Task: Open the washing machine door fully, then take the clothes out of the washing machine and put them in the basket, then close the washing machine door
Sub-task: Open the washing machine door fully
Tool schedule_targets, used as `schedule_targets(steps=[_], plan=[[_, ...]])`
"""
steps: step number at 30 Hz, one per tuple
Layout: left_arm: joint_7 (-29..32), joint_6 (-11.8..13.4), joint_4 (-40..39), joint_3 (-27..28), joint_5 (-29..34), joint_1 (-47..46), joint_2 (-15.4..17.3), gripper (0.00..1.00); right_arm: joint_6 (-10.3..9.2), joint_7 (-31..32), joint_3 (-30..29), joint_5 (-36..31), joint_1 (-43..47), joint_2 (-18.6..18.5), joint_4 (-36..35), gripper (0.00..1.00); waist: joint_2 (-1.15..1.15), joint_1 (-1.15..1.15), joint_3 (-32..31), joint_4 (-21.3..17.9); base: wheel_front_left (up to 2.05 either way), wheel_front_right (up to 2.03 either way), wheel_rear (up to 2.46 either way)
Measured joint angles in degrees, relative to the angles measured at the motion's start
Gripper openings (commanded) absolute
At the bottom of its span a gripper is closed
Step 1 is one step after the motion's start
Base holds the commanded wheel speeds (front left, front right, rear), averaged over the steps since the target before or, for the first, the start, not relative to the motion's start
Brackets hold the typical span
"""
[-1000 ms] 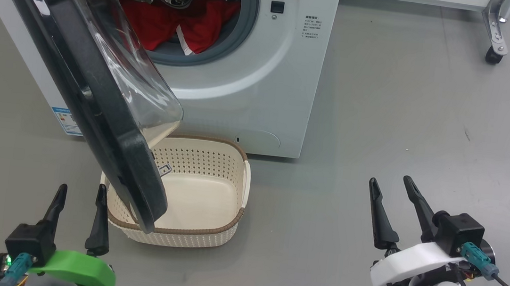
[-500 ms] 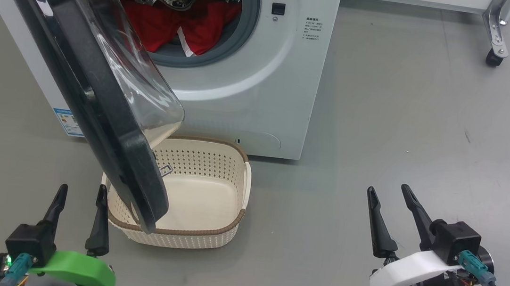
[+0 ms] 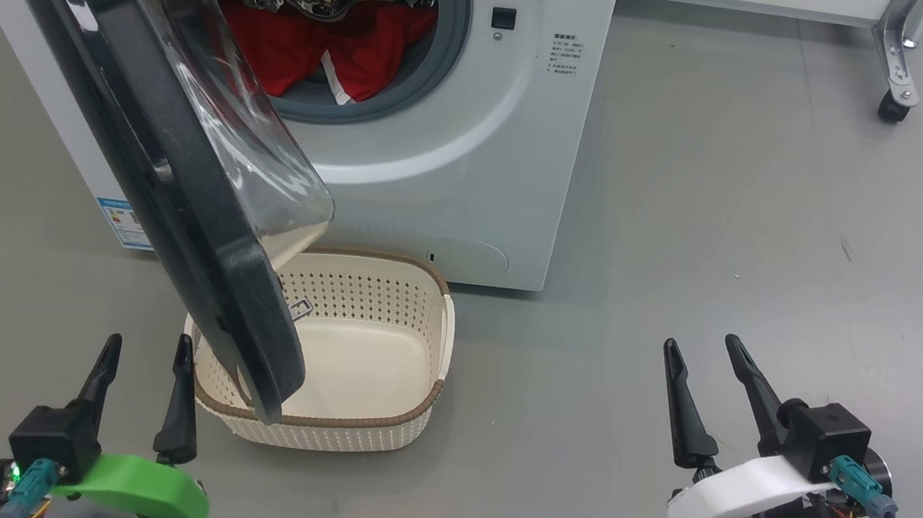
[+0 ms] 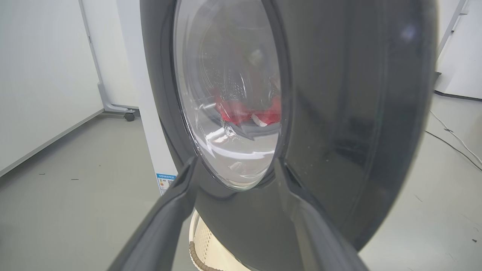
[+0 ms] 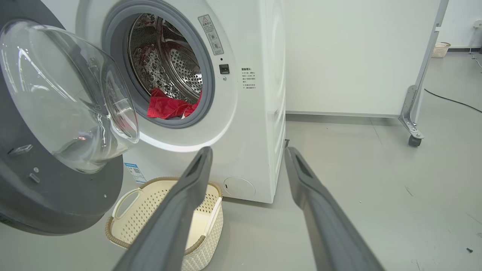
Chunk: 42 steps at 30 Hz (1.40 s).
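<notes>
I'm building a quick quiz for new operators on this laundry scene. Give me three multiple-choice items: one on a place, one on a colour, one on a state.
1. Where does the basket stand?
A. on a shelf
B. on the floor before the washing machine, partly under its open door
C. on top of the machine

2. What colour are the clothes in the machine?
A. blue
B. green
C. red

3. How are the left gripper and the right gripper?
A. both open, empty
B. both shut
C. one shut on the door

Answers: B, the head view shows it on the floor with the door's lower edge over it. C, red fabric lies in the round opening. A, each gripper's fingers stand apart with nothing between them.
</notes>
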Motion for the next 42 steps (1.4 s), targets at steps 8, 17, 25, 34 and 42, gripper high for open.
schedule_targets(steps=[8, 17, 25, 34, 42], plan=[[0.0, -0.3, 0.3, 0.1, 0.2, 0.0, 0.0, 0.00, 0.42, 0.0, -0.7, -0.5, 0.7, 0.5, 0.0, 1.00, 0.00, 0.00, 0.1, 0.2, 0.00, 0.00, 0.00], [0.0, -0.5, -0.1, 0.6, 0.5, 0.0, -0.1, 0.00, 0.90, 0.0, -1.4, -1.0, 0.7, 1.1, 0.0, 1.00, 0.00, 0.00, 0.3, 0.2, 0.00, 0.00, 0.00], [0.0, -0.5, -5.8, 3.2, 1.1, -0.8, 0.1, 0.00, 1.44, 0.0, -2.0, -1.5, 0.7, 1.9, 0.1, 1.00, 0.00, 0.00, 0.2, 0.1, 0.00, 0.00, 0.00], [0.0, -1.0, -11.6, 5.2, 2.5, -5.5, 1.8, 0.00, 2.07, 0.0, -2.6, -2.0, 0.7, 2.6, 0.4, 1.00, 0.00, 0.00, -0.1, 0.1, 0.00, 0.00, 0.00], [-0.3, -1.9, -16.9, 6.1, 4.1, -11.0, 4.4, 0.00, 2.68, 0.0, -2.8, -2.7, 0.7, 3.3, 0.9, 1.00, 0.00, 0.00, -0.5, 0.0, 0.00, 0.00, 0.00]])
